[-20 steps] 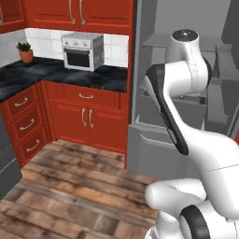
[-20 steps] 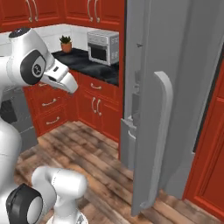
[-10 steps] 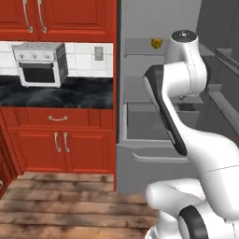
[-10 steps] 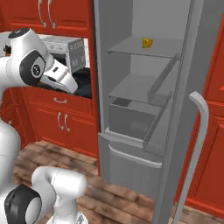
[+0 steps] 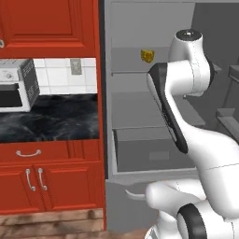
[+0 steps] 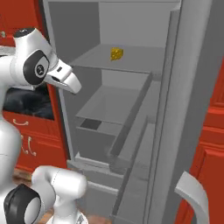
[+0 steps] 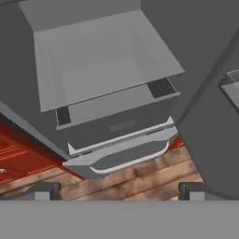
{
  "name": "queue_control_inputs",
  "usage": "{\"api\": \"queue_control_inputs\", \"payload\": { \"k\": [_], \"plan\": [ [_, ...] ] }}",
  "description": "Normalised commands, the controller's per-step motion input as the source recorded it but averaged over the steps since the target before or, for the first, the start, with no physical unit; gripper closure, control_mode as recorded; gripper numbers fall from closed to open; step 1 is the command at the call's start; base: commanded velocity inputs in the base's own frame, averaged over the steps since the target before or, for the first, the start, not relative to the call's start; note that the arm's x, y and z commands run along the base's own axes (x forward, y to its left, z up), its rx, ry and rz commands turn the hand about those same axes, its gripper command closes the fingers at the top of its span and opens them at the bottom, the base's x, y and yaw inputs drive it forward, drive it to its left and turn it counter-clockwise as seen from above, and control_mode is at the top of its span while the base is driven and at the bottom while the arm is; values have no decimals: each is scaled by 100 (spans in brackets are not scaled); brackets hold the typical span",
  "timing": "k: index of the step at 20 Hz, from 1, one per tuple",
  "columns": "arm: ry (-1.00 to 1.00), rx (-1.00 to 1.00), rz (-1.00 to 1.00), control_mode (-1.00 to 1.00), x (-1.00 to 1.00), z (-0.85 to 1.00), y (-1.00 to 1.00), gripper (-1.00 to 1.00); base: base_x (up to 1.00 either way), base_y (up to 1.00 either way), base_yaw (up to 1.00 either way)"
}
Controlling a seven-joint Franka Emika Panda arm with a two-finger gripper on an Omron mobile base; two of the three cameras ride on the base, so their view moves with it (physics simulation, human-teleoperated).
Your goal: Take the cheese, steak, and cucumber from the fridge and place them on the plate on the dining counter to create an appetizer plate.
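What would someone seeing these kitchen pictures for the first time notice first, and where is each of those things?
The open grey fridge stands out, almost bare, with one small yellow cheese wedge alone on its upper shelf. The white robot arm rises in front of it, and its open gripper looks down over the fridge's drawer. Red cabinets with a black marbled counter flank the fridge's left.

We see flat, even rendered light, no glare; fridge [image 6: 131, 87] interior slightly dim, soft shading, mild blur.
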Motion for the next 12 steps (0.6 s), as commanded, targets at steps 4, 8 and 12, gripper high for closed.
{"api": "queue_control_inputs", "payload": {
  "k": [4,8,12],
  "plan": [
    [0,0,0,100,0,0,0,-100,100,0,-1],
    [0,0,0,-100,20,1,0,-100,74,0,0],
    [-4,0,1,-100,40,17,0,-100,0,0,0]
  ]
}}
